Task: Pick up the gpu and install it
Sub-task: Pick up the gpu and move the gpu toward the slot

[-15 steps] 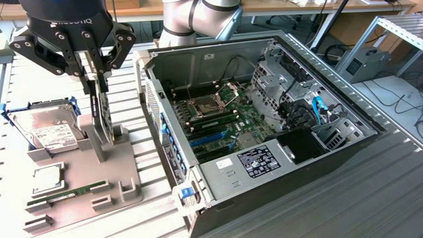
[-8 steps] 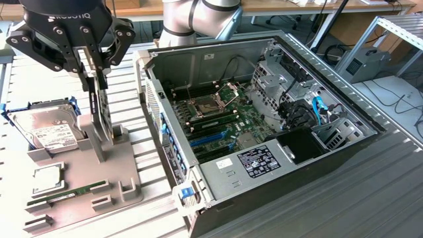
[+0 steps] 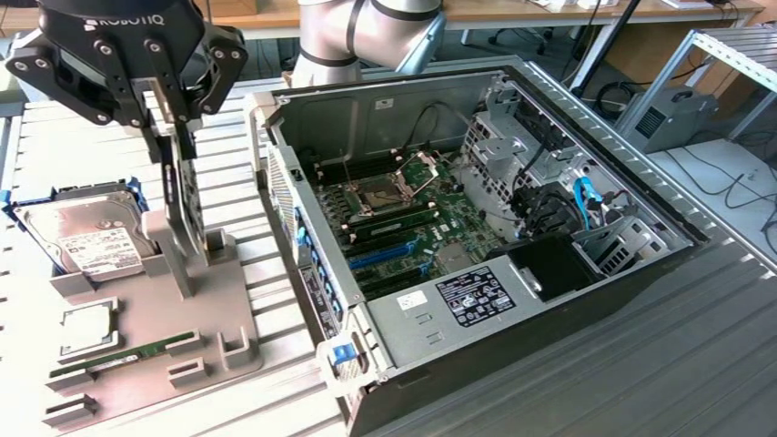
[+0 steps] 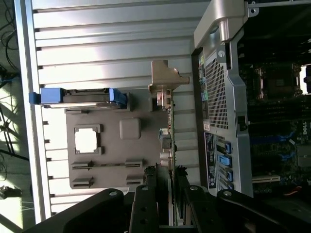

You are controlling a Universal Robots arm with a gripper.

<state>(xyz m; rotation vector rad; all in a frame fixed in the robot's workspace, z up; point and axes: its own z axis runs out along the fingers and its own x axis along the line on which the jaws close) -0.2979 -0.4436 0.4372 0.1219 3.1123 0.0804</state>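
Hand (image 3: 174, 137) pinches the top edge of the thin black gpu card (image 3: 182, 214), which hangs above the grey plastic holder tray (image 3: 158, 337), on the exterior view's left of the open black computer case (image 3: 282, 182). Risk: a narrow edge grip could let the card tilt and snag the holder or case wall.

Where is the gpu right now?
On the exterior view's left, the gpu is held in the air above the gray holder, between the hard drive and the open computer case, directly under the gripper.

Hard drive (image 3: 91, 238), memory stick (image 3: 127, 353) on grey holder (image 3: 158, 314); open computer case (image 3: 364, 114) beside.
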